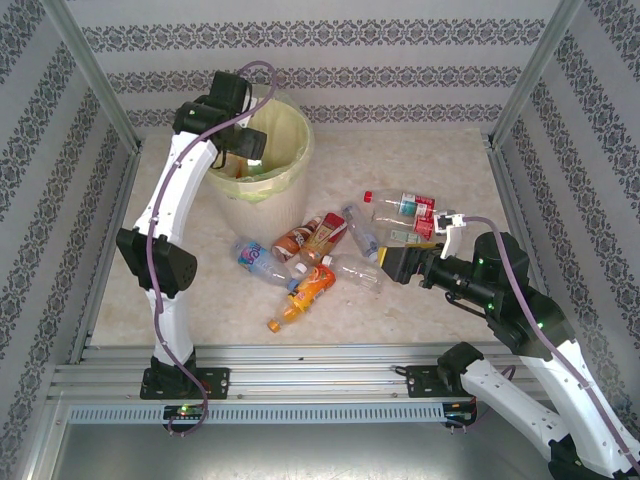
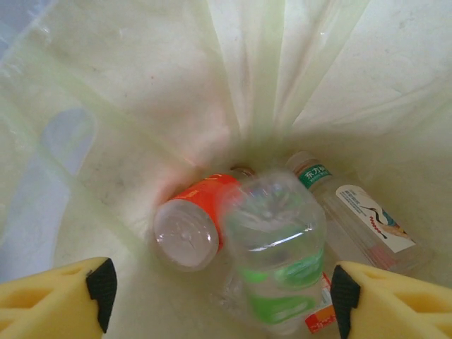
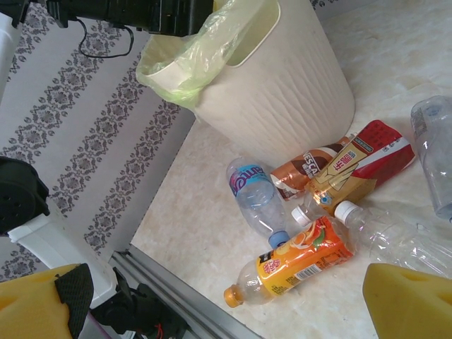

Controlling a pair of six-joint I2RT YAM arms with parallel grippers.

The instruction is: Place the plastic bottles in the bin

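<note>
Your left hand (image 2: 222, 293) hangs inside the mouth of the bin (image 2: 85, 106), pads spread wide and gripping nothing. Below it a green-labelled bottle (image 2: 275, 261) shows blurred, base toward you and long axis running down into the bin. On the bin's floor an orange-labelled bottle (image 2: 191, 226) also shows its base, and a white-labelled bottle (image 2: 353, 212) lies neck up-left. Your right hand (image 3: 226, 289) is spread empty above the bench (image 3: 205, 240). There the loose bottles (image 1: 330, 235) lie flat, and the orange juice bottle (image 3: 304, 261) points its cap near-left.

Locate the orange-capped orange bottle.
In the top view the orange bottle lies on the table, nearest the near edge, just right of the blue-labelled bottle.
</note>
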